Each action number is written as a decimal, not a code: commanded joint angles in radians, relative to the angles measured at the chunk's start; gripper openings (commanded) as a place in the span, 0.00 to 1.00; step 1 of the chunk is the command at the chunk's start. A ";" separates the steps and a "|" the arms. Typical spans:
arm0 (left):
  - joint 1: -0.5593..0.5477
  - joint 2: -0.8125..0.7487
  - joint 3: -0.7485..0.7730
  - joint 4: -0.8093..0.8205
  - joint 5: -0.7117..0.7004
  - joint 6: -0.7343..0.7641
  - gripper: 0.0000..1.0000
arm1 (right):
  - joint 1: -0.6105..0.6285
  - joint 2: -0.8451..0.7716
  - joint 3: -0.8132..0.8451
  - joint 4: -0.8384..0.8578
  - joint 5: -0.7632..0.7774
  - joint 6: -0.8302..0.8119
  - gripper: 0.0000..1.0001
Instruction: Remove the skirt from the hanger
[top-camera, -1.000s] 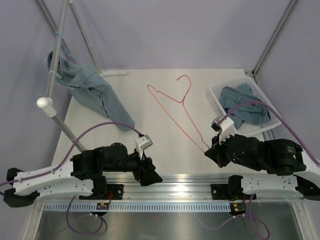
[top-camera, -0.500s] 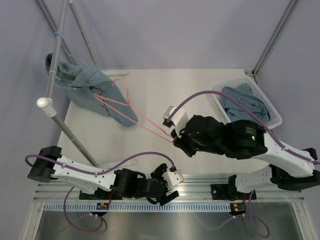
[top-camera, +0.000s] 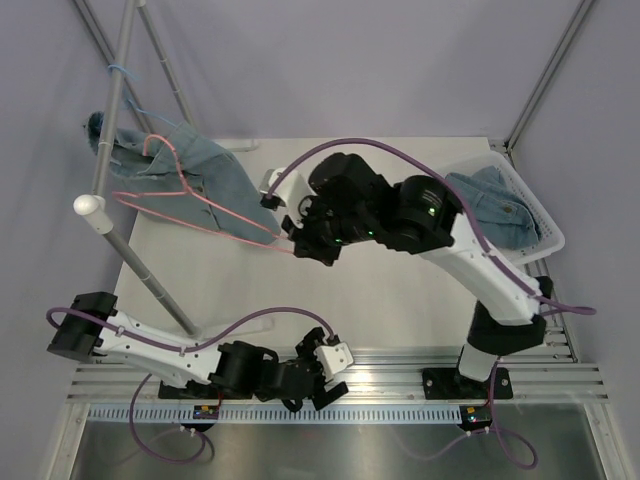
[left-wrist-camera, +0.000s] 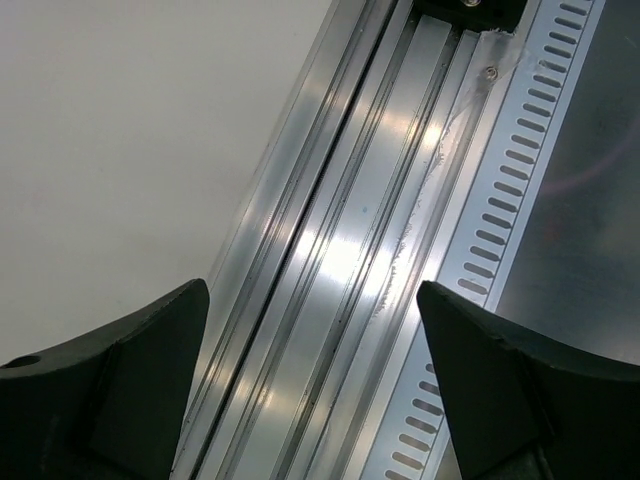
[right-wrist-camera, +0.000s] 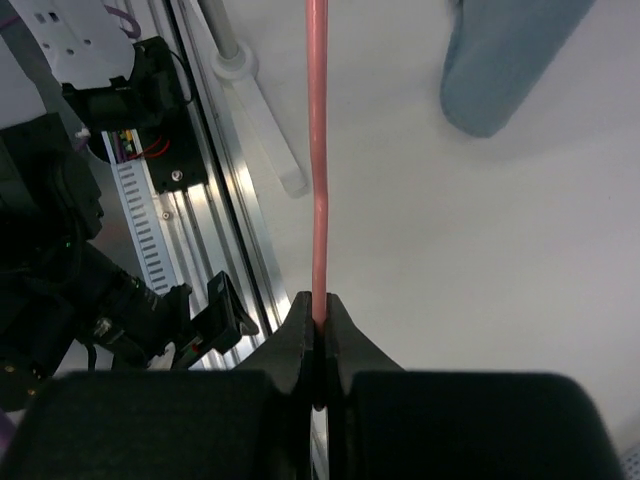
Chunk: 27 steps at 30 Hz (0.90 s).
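A denim skirt (top-camera: 195, 178) hangs from the rack pole (top-camera: 112, 100) at the far left. A pink wire hanger (top-camera: 200, 222) is held in front of it, hook up near the pole. My right gripper (top-camera: 293, 240) is shut on the hanger's right end. In the right wrist view the fingers (right-wrist-camera: 319, 310) pinch the pink wire (right-wrist-camera: 319, 180), with a denim hem (right-wrist-camera: 510, 60) at the upper right. My left gripper (top-camera: 312, 392) is low at the near rail, open and empty. Its fingers (left-wrist-camera: 315, 380) stand wide apart over the aluminium rail (left-wrist-camera: 370, 240).
A white basket (top-camera: 540, 215) at the right holds another denim garment (top-camera: 495, 205). The rack's slanted leg (top-camera: 150, 280) and white end cap (top-camera: 90, 208) stand at the left. A frame post (top-camera: 545, 85) stands at the back right.
My right arm has swung left across the table, carrying the hanger up against the hanging skirt near the pole. My left arm stays low at the rail.
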 joint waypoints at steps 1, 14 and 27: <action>-0.011 -0.024 -0.004 0.049 -0.064 -0.041 0.89 | -0.009 0.185 0.245 -0.087 -0.067 -0.108 0.00; -0.046 -0.011 -0.053 0.034 -0.086 -0.160 0.89 | -0.034 0.331 0.335 0.055 -0.131 -0.188 0.00; -0.046 0.119 0.021 -0.009 -0.078 -0.123 0.90 | -0.035 0.229 0.204 0.208 0.039 -0.166 0.00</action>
